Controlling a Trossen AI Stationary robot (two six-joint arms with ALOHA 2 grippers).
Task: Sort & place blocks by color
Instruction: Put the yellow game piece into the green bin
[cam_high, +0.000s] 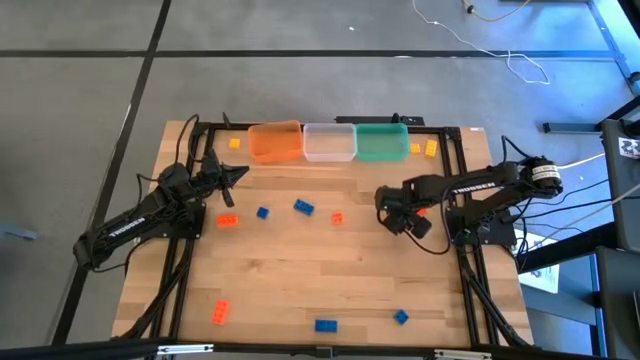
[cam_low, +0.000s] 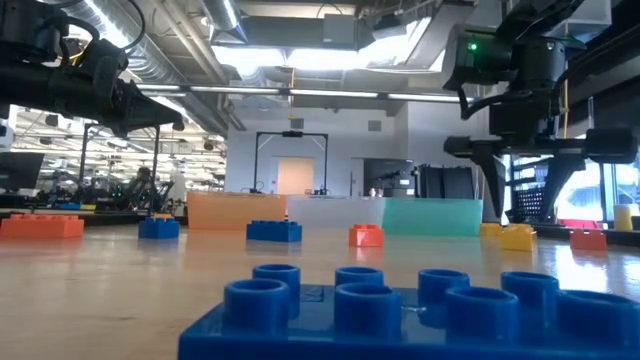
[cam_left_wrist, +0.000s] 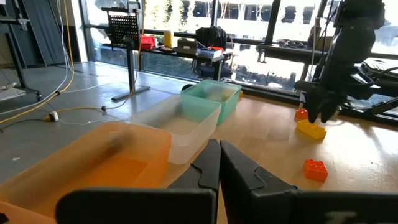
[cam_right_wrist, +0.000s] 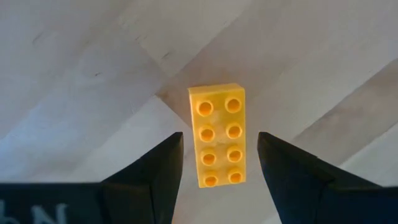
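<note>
The left gripper (cam_high: 237, 174) is hovering over the table's (cam_high: 300, 290) left side with its fingers pressed together and nothing between them, pointing toward the orange tub (cam_high: 274, 141). Just to the near side of it an orange block (cam_high: 227, 220) is lying on the wood, with two blue blocks (cam_high: 262, 212) (cam_high: 303, 207) and a small orange block (cam_high: 337, 218) spreading rightward across the middle. Along the far edge the orange tub, the clear tub (cam_high: 329, 141) and the green tub (cam_high: 381, 140) are standing side by side, touching. A yellow block (cam_high: 234, 143) is sitting left of the tubs and two more (cam_high: 430, 148) right of them. At the near edge an orange block (cam_high: 220, 312) and two blue blocks (cam_high: 326, 324) (cam_high: 400, 317) are resting. On the right, the right gripper (cam_right_wrist: 219, 163) is pointing down with its fingers (cam_right_wrist: 152, 171) spread apart, hovering just above a yellow eight-stud block (cam_right_wrist: 217, 134) lying flat on the table; the fingers are standing clear of it, not gripping it.
</note>
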